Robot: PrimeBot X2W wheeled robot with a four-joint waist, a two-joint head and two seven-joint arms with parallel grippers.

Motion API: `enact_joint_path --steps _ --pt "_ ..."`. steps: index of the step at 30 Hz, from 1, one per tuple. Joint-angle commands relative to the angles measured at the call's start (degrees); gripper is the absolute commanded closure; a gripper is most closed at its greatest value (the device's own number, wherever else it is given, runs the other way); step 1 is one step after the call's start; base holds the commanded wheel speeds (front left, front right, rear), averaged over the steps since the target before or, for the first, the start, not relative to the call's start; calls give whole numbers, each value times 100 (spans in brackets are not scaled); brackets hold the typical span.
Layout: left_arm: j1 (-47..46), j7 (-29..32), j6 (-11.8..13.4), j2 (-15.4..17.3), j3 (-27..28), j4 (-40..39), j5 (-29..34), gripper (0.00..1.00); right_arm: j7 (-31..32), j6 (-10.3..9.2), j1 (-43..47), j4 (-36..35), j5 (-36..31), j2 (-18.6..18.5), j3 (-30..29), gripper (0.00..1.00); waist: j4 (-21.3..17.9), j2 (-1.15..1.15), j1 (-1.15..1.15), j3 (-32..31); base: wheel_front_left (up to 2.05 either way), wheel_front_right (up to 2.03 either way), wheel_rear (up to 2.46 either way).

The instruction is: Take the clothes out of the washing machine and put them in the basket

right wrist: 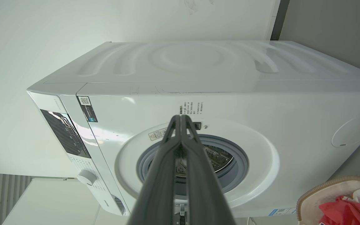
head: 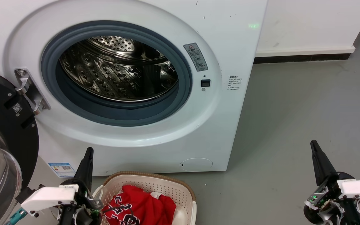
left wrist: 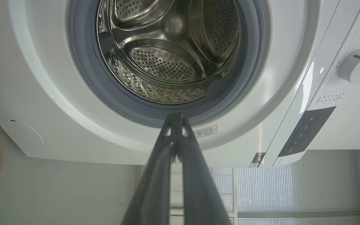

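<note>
Red clothes (head: 142,204) lie in basket (head: 167,187), washing machine (head: 230,62) drum looks empty; left gripper (head: 89,150), right gripper (head: 313,142) fingers clenched on nothing; recheck drum before stopping

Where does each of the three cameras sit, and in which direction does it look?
Head view: on the robot's head, facing forward and down at the washing machine, basket and clothes; left gripper and right gripper rise from below.
Left wrist view: low, looking along the shut left gripper up into the drum.
Right wrist view: low, looking along the shut right gripper at the machine's front.
Head and right wrist views share the basket.
</note>
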Motion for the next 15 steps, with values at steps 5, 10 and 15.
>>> enact_joint_path --steps 5,10,15 --pt "-34 30 -15 -12 21 -1 -6 100 35 -2 -72 13 -21 11 -21 100 0 0 0 0 0 0 0" --pt "-34 30 -15 -12 20 -1 -6 100 45 -2 -73 14 -34 18 -31 100 0 0 0 0 0 0 0" --pt "-34 30 -15 -12 21 -1 -6 100 42 -2 -74 14 -38 24 -41 100 0 0 0 0 0 0 0"
